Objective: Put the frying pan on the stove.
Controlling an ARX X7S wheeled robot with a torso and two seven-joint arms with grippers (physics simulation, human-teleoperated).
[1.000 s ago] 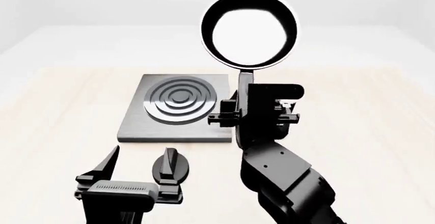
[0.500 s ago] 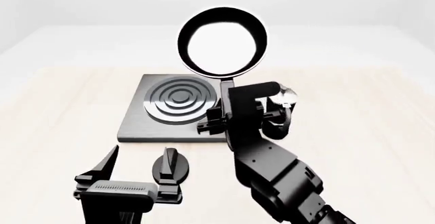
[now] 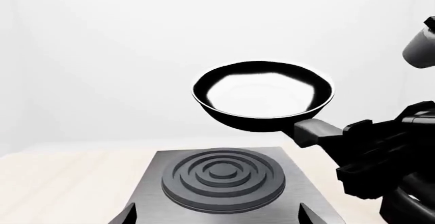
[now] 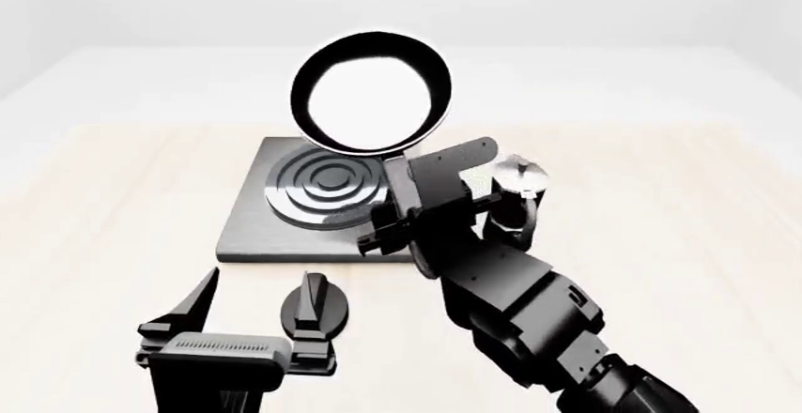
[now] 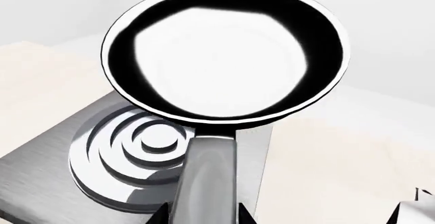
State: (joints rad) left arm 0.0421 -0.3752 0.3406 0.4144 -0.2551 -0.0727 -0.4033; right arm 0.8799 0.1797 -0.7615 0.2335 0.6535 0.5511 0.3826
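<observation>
The frying pan point(image 4: 371, 94) point(image 3: 262, 94) point(image 5: 224, 56), black with a pale inside, hangs level in the air above the far part of the stove and does not touch it. My right gripper point(image 4: 404, 214) point(image 5: 202, 214) point(image 3: 367, 147) is shut on the pan's long handle point(image 5: 207, 178). The stove point(image 4: 251, 230) point(image 3: 163, 163) point(image 5: 41, 183) is a grey square plate with dark rings point(image 4: 332, 186), lying flat on the pale table. My left gripper point(image 4: 251, 312) point(image 3: 217, 216) stands open near the stove's front edge, with nothing between its fingers.
A small black round knob point(image 4: 316, 308) sits on the table by my left gripper's right finger. A small silver-and-black pot point(image 4: 520, 176) stands right of the stove, partly hidden by my right arm. The wooden tabletop point(image 4: 652, 206) stretches to both sides.
My right arm has swung left with the pan. The pan has gone from beyond the stove's right corner to over its far side.
</observation>
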